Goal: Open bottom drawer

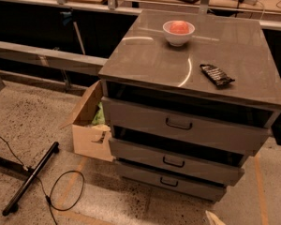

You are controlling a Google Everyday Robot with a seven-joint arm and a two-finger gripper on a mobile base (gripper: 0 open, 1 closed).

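Sitting lowest of three, toward 6 o'clock, the bottom drawer (192,186) looked nearly closed, its black handle (169,182) untouched, so the whole pull seemed left to do. Only a pale tip at 5 o'clock might have been the claw (214,218); I could not tell its state.

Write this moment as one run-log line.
bottom drawer: handle untouched | gripper: at bottom edge of view, apart from drawer | step: reach not yet done
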